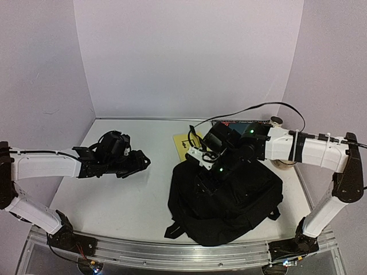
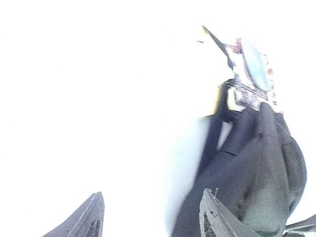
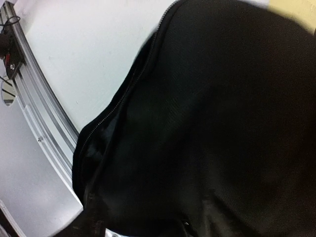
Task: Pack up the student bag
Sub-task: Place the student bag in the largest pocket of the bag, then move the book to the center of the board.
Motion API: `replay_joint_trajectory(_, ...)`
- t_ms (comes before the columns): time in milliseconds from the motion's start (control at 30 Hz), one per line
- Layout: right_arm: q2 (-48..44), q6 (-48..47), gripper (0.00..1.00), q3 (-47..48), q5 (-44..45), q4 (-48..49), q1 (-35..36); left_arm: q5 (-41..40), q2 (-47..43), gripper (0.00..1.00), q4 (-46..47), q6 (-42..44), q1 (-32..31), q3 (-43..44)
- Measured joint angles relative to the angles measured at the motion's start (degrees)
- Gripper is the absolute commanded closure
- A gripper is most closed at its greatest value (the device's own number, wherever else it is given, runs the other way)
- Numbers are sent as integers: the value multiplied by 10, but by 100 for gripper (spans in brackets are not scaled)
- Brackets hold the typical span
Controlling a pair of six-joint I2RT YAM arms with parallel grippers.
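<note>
Soft, limp black fabric in the student bag [image 1: 229, 200], slumped on the counter [image 1: 126, 195] toward its right near corner. Probably light yet floppy; bound to sag and fold wherever lifted. Best taken at the zipper edge [image 3: 129, 84] or a strap [image 1: 174, 230], not the smooth panel. No brand, label or writing legible. Right jaws low over the bag's far end; cannot tell whether open or closed. Left jaws apart, empty, over the counter's left side.

Count on worktop [image 1: 132, 200]: student bag [image 1: 229, 200] x1, yellow flat item [image 1: 182, 143] x1, dark flat item [image 1: 232, 123] x1, small round object [image 1: 277, 121] x1. Arms x2: left arm [image 1: 46, 166], right arm [image 1: 304, 146].
</note>
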Motion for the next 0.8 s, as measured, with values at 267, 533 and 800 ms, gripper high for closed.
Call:
replay_joint_trajectory(267, 13, -76, 2, 174, 63, -26, -21, 17, 18, 17, -1, 26, 37, 2)
replay_joint_trajectory(533, 126, -96, 2, 238, 114, -4, -140, 22, 1, 5, -1, 39, 72, -3)
replay_joint_trajectory(800, 262, -81, 2, 258, 135, 60, -214, 21, 0, 1, -5, 58, 73, -10)
